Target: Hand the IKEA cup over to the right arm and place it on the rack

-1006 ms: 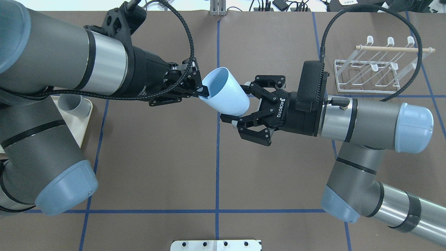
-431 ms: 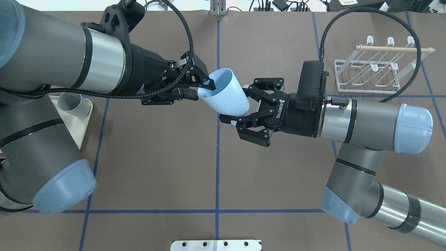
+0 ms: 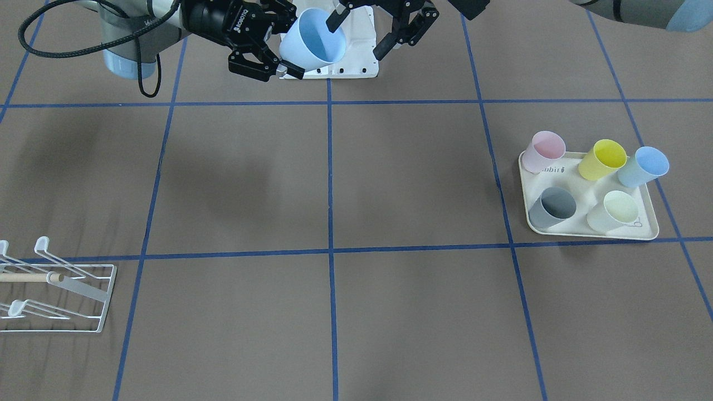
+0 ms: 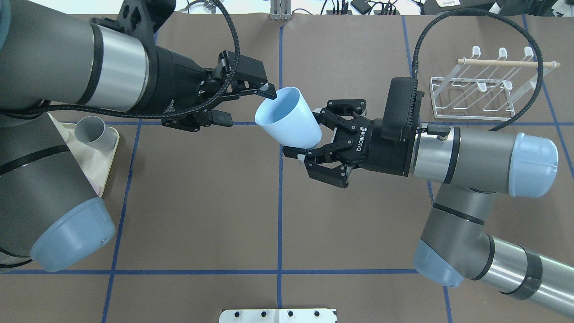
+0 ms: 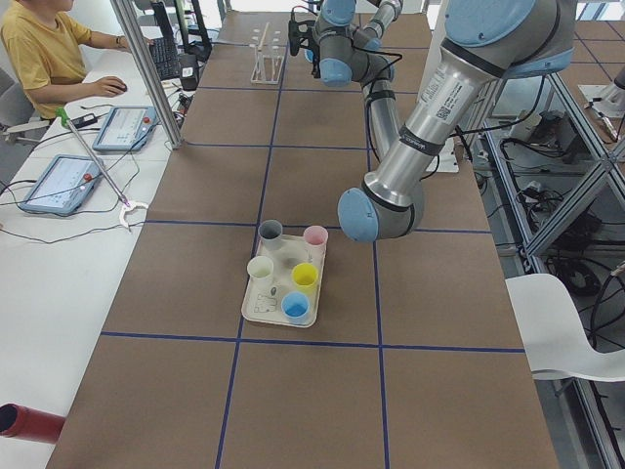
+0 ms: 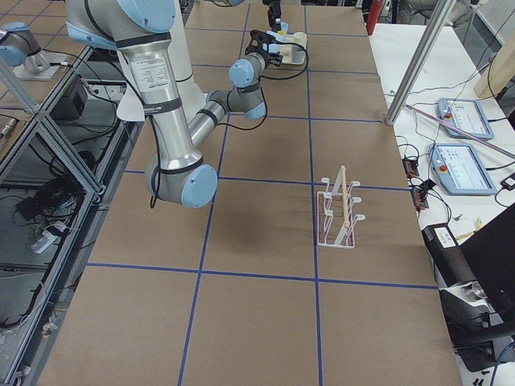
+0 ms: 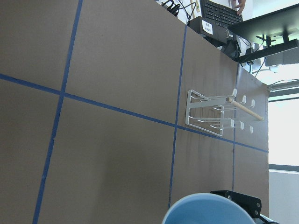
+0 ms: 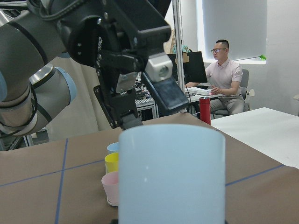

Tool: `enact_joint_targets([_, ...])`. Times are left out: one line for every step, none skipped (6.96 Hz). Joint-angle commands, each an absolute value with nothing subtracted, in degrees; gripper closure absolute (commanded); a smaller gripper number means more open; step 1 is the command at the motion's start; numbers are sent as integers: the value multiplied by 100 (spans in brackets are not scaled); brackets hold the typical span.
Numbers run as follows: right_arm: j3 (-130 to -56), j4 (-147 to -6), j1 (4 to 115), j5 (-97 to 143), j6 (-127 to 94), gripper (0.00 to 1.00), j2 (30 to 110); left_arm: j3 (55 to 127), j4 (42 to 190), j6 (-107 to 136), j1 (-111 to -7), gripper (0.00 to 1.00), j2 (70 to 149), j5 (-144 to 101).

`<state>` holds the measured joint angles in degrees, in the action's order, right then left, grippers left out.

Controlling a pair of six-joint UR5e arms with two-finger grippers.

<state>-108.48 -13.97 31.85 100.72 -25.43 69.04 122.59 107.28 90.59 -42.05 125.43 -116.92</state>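
Note:
The IKEA cup (image 4: 287,117) is light blue and hangs tilted above the table's middle, mouth toward my left arm. My right gripper (image 4: 305,131) is shut on its base end, one finger on each side. My left gripper (image 4: 245,106) is open, its upper fingertip just beside the cup's rim and the lower finger well away. The front-facing view shows the cup (image 3: 315,40) between the right gripper (image 3: 287,42) and the open left gripper (image 3: 359,34). It fills the lower middle of the right wrist view (image 8: 171,172). The white wire rack (image 4: 489,87) with its wooden rod stands far right and bears nothing.
A cream tray (image 3: 590,233) with several coloured cups sits on my left side; its corner (image 4: 109,154) and a grey cup (image 4: 92,132) show under my left arm. A white plate (image 4: 278,315) lies at the near table edge. A person sits at a desk (image 5: 39,49).
My left gripper has opened, let go of the cup's rim and drawn back to the left. The cup stays in my right gripper, hardly moved.

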Motion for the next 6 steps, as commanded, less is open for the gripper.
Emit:
enact_joint_targets([-11055, -2758, 3854, 10647, -2549, 88, 6882, 12453, 10679, 8144, -4464, 0, 11974, -11795])
enact_joint_targets([-11248, -4039, 4685, 11688, -2540, 95, 6786, 12463, 10679, 7695, -4621, 0, 11701, -11778])
enact_joint_targets([-11198, -4861, 5450, 12586, -2444, 97, 6507, 12463, 10679, 7377, -4693, 0, 11524, -11743])
enact_joint_targets([-11145, -5391, 5867, 12647, -2243, 100, 6391, 12445, 10679, 7252, -4754, 0, 11444, -11733])
enact_joint_targets([-10944, -5849, 6228, 12534, -1441, 100, 6285, 12445, 10679, 7199, -4772, 0, 11382, -11733])
enact_joint_targets([-10794, -6262, 6484, 12298, -641, 100, 6206, 12454, 10679, 7198, -4772, 0, 11373, -11733])
